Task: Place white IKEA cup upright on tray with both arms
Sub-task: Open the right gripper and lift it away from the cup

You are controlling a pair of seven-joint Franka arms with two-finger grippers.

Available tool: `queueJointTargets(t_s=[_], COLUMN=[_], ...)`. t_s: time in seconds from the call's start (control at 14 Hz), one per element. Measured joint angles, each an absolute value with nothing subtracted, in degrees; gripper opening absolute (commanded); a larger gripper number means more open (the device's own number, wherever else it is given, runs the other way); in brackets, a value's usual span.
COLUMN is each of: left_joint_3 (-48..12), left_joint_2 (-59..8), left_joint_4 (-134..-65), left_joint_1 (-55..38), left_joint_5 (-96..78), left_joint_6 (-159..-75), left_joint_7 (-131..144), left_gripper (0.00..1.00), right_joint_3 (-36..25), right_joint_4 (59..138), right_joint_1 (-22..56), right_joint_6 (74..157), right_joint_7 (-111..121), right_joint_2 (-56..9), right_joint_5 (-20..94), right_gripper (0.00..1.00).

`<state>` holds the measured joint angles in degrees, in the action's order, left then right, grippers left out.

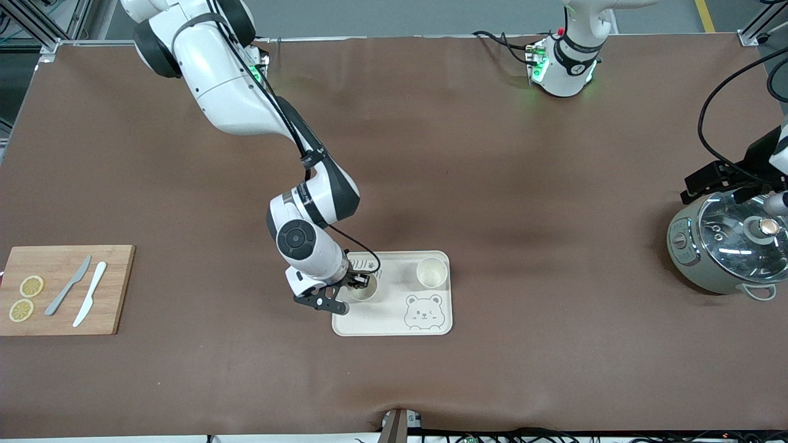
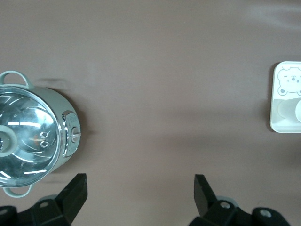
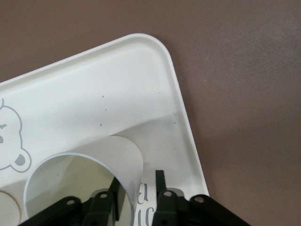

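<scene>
Cup (image 1: 363, 289), white and upright on tray (image 1: 431, 326), rim in right pincer (image 1: 356, 284).

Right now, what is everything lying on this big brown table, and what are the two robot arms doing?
Cream rectangular tray with bear drawing: one, nearer the front camera, mid-table.
White cups: two, upright on the tray; one free, one being released at its rim.
Wooden cutting board: one, toward the right arm's end.
Lemon slices: two, yellow, on the board.
Grey knife: one, on the board.
White knife: one, beside the grey one.
Grey-green pot with glass lid: one, toward the left arm's end.
Right gripper: opening around the cup's wall, over the tray.
Left gripper: open, beside the pot.
</scene>
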<state>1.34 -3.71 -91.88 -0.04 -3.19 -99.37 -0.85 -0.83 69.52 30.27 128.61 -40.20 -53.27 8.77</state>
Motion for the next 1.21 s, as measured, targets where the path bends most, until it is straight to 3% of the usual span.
queueJointTargets(t_s=[0.21,0.5,1.0,1.21], left_joint_3=[0.4,-0.64,-0.16,-0.82], left_joint_2=[-4.4,-4.76,-4.16,-2.69], left_joint_4=[-91.81,-91.27,-90.3,-90.09], left_joint_1=[-0.08,-0.02,0.77,0.66], left_joint_5=[-3.47,-3.47,-2.22,-2.15], left_joint_6=[-99.41,-99.59,-99.54,-98.33], left_joint_7=[-0.93,-2.31,-5.44,-5.42], left_gripper=[1.0,1.0,1.0,1.0], right_joint_3=[-1.43,-1.93,-2.14,-2.34], right_joint_4=[68.34,66.3,65.81,71.45], right_joint_1=[30.2,28.92,24.68,20.88], right_joint_6=[127.95,116.11,88.11,83.78], right_joint_7=[-40.18,-40.01,-34.61,-26.73], right_joint_2=[-52.65,-47.29,-25.65,-13.78], right_joint_5=[8.77,8.77,8.75,7.08], right_gripper=[1.0,1.0,1.0,1.0])
